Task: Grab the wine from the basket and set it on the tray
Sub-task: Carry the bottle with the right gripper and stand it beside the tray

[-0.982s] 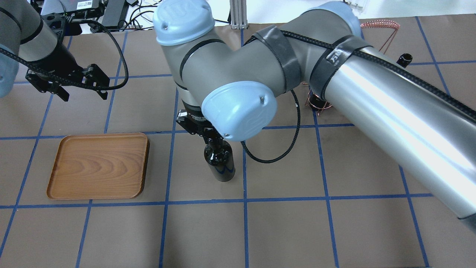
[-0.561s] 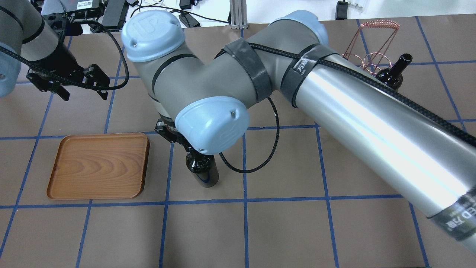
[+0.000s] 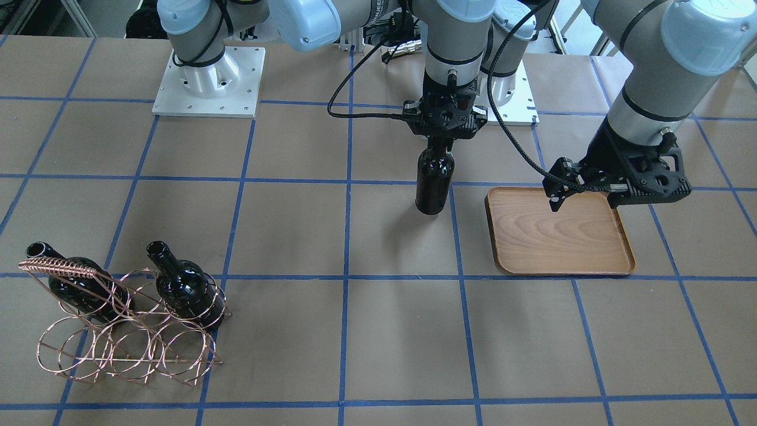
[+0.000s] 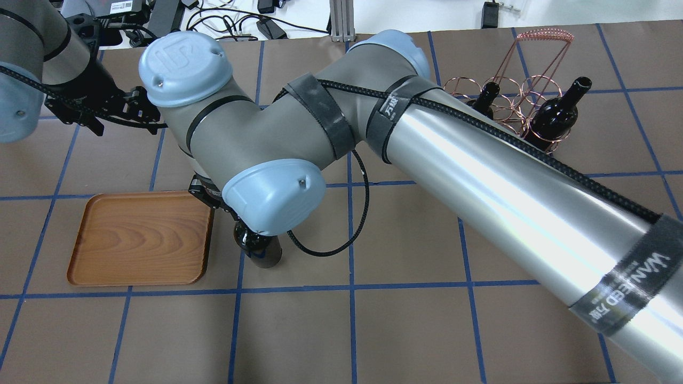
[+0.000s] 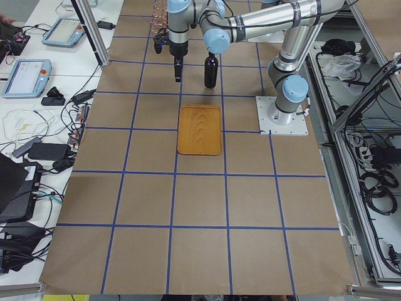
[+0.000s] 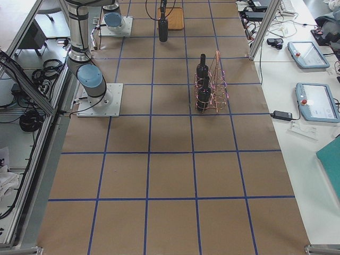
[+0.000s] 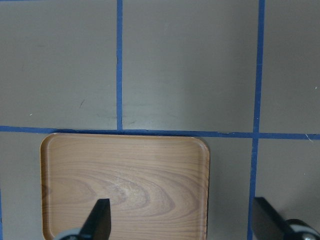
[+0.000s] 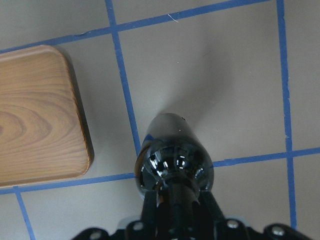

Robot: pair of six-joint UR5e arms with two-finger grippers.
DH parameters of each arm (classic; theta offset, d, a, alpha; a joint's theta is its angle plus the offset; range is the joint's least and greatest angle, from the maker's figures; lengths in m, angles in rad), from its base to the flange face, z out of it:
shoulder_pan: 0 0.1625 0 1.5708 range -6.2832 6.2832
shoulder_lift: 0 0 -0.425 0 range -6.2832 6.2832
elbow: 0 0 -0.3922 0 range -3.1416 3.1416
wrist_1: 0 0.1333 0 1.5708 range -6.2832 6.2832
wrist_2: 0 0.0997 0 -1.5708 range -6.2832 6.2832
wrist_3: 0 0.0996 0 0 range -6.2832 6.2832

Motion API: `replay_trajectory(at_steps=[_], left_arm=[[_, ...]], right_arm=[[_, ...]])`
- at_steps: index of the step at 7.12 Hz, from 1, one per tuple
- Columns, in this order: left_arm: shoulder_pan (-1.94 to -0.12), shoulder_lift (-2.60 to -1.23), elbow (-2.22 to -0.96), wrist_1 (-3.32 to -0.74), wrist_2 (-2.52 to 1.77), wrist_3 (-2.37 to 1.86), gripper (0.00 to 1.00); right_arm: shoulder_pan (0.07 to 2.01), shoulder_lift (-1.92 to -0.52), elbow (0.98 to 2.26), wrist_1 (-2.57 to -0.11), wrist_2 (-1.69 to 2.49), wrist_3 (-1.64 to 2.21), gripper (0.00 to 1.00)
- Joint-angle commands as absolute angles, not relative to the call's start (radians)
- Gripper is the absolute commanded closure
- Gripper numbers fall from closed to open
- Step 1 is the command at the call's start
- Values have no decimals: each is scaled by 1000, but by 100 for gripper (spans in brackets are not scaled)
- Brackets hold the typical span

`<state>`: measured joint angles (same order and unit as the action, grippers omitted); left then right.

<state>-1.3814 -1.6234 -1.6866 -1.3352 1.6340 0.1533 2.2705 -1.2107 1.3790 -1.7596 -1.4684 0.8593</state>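
Observation:
My right gripper [image 3: 440, 133] is shut on the neck of a near-black wine bottle [image 3: 434, 183]. The bottle hangs upright just beside the wooden tray [image 3: 556, 234], outside its rim. The overhead view shows the bottle [image 4: 260, 248] right of the tray [image 4: 141, 237], mostly under my right arm. The right wrist view shows the bottle [image 8: 175, 160] with the tray's corner [image 8: 35, 115] to its left. My left gripper [image 3: 582, 198] is open and empty above the tray's edge farthest from my base. Its fingertips frame the tray [image 7: 125, 185] in the left wrist view.
The copper wire basket [image 3: 118, 337] stands far off on my right side of the table. It holds two more bottles, one [image 3: 183, 290] beside the other [image 3: 77, 284]. Brown paper with blue tape lines covers the table [image 3: 378, 331].
My right arm has carried the bottle leftward, from mid-table to beside the tray. The basket has come out from behind the arm. My left gripper has shifted slightly back.

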Motion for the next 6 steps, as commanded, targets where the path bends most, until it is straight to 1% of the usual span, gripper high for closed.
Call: replay_trajectory(at_steps=[1, 3, 4, 6], left_arm=[[-1408, -1626, -1677, -1329, 1637, 126, 0], [-1416, -1626, -1675, -1292, 1632, 117, 0], [-1416, -1628, -1675, -1284, 1637, 117, 0], [-1411, -1629, -1675, -1299, 1655, 114, 0]], right_arm=[[2276, -1209, 1379, -1759, -1479, 859, 1], [2276, -1222, 1378, -1753, -1494, 842, 0], [2245, -1279, 1390, -1738, -1514, 768, 0], [2165, -1363, 1394, -1582, -1520, 631, 0]])
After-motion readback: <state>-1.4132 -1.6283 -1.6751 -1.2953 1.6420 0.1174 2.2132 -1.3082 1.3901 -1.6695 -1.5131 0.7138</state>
